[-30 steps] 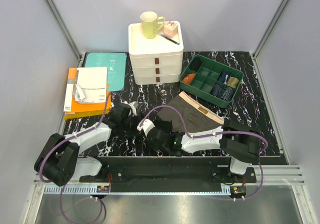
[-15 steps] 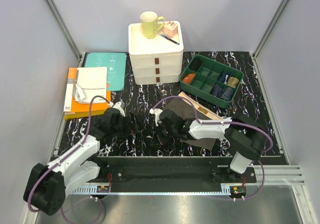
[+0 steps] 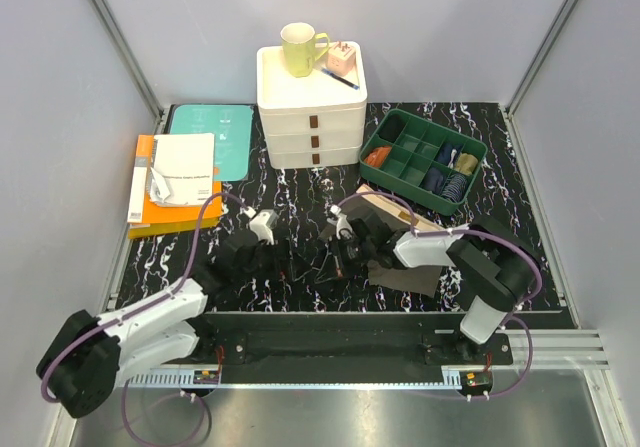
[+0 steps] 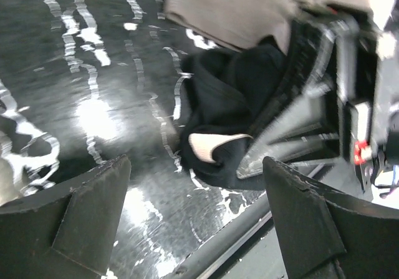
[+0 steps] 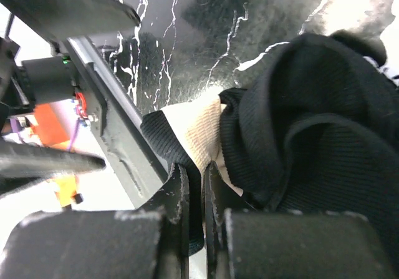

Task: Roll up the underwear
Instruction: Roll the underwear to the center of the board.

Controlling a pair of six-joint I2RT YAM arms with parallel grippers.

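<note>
Your right gripper (image 5: 194, 174) is pressed together on a fold of the black underwear (image 5: 312, 117), which lies bunched on the table (image 3: 505, 222) in the middle, close to the near edge. Your left gripper (image 4: 196, 161) holds its fingers wide apart just left of this bundle, without touching it. The olive underwear (image 3: 405, 270) lies just to the right, under the right arm.

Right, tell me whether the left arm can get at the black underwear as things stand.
Probably yes. The left gripper is open, the black underwear bunched just ahead on the table, nothing between. The right gripper, shut on it, crowds one side.
</note>
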